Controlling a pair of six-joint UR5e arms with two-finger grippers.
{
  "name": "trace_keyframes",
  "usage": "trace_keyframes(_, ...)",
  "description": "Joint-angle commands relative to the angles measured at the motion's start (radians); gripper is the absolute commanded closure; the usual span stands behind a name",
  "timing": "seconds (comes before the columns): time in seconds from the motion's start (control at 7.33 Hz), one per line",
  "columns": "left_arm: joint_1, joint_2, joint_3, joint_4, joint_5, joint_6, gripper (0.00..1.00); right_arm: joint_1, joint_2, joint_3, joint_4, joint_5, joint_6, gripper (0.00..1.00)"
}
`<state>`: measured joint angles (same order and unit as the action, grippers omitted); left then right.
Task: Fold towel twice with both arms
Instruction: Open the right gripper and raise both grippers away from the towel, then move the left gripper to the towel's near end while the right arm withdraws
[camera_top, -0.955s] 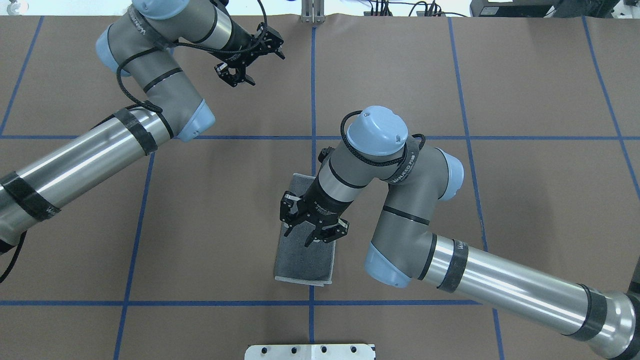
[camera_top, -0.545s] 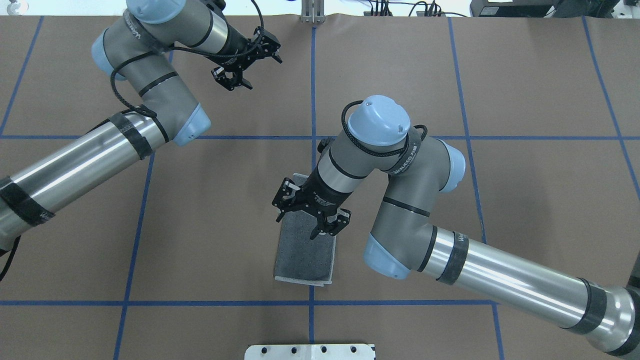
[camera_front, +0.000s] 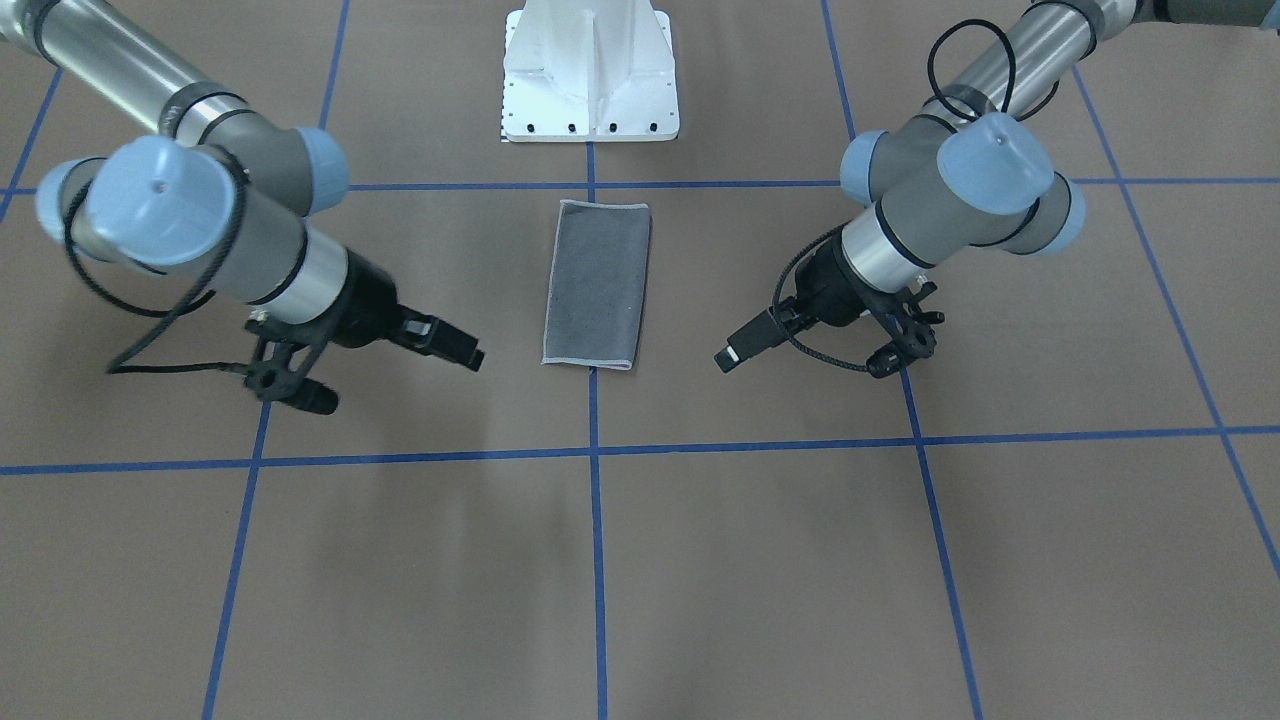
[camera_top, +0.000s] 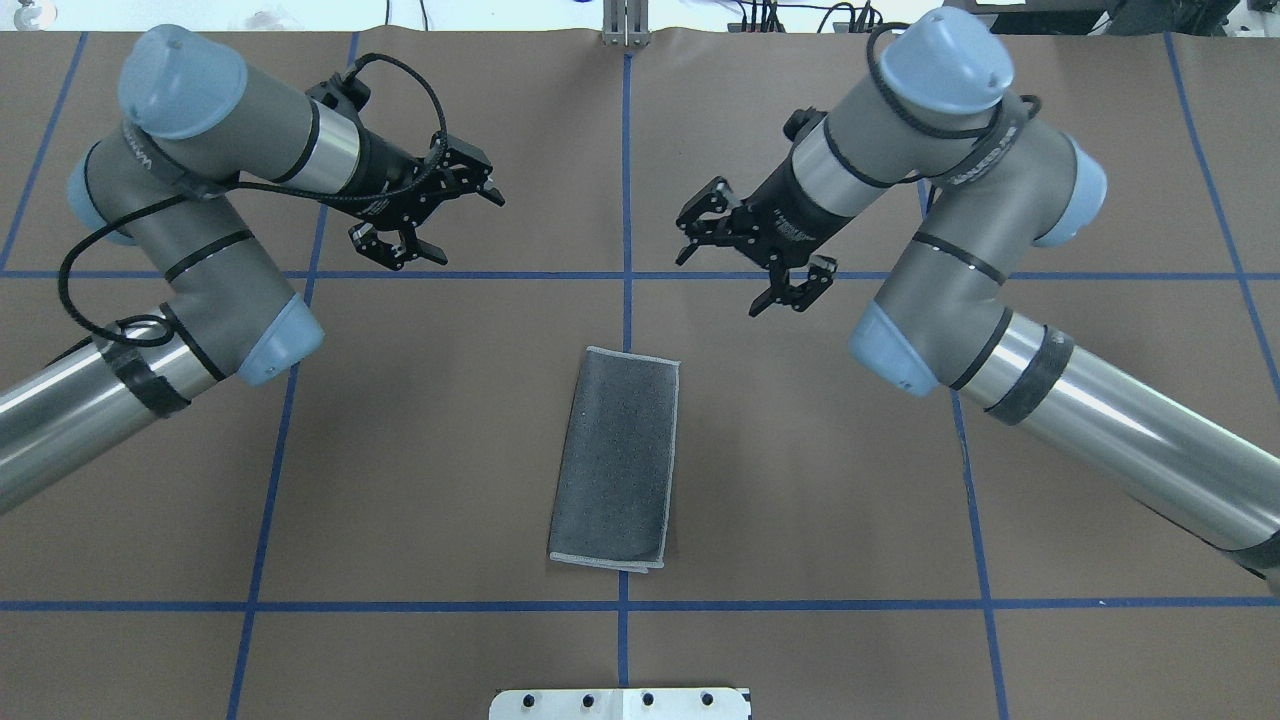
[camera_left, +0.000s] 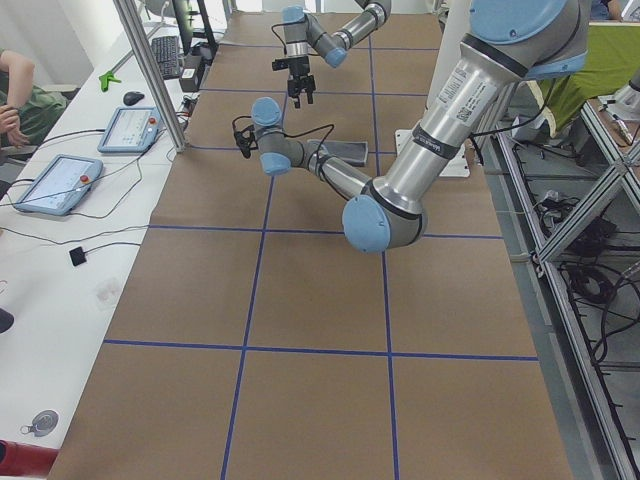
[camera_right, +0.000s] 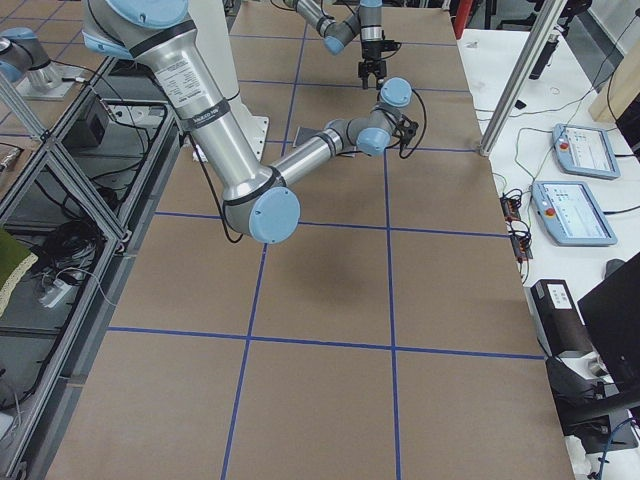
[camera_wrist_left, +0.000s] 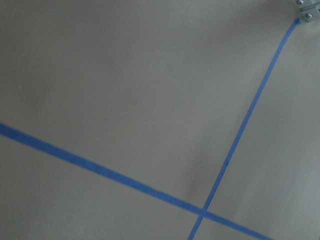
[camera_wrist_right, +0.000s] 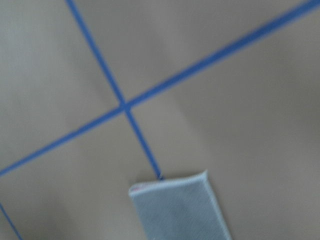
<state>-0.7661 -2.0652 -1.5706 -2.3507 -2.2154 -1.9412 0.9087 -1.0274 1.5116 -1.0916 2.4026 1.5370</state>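
Towel flat on table, narrow folded strip, grey face up, astride blue tape line. Left gripper and right gripper both spread wide, empty, hovering past far end, well apart from cloth. Risk: pinch catching top layer only peels fold open; uneven lift skews edges

Nothing legible; strap lettering on right arm unreadable

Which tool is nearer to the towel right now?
Right. The right tool hovers open just beyond the far right corner of the towel; the left tool hovers farther off, beyond its far left corner.
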Motion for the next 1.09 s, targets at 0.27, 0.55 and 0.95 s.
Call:
trace_keyframes(0.27,0.360,0.039,-0.213,0.263,0.326,-0.090,0.00,0.150,-0.097,-0.073,-0.002,0.003,-0.327,0.00)
trace_keyframes(0.55,0.401,0.060,-0.212,0.263,0.339,-0.091,0.00,0.148,-0.095,-0.079,0.001,0.001,-0.327,0.00)
trace_keyframes(0.95,0.465,0.062,-0.198,0.263,0.368,-0.090,0.00,0.147,-0.103,-0.077,0.007,0.001,-0.327,0.00)
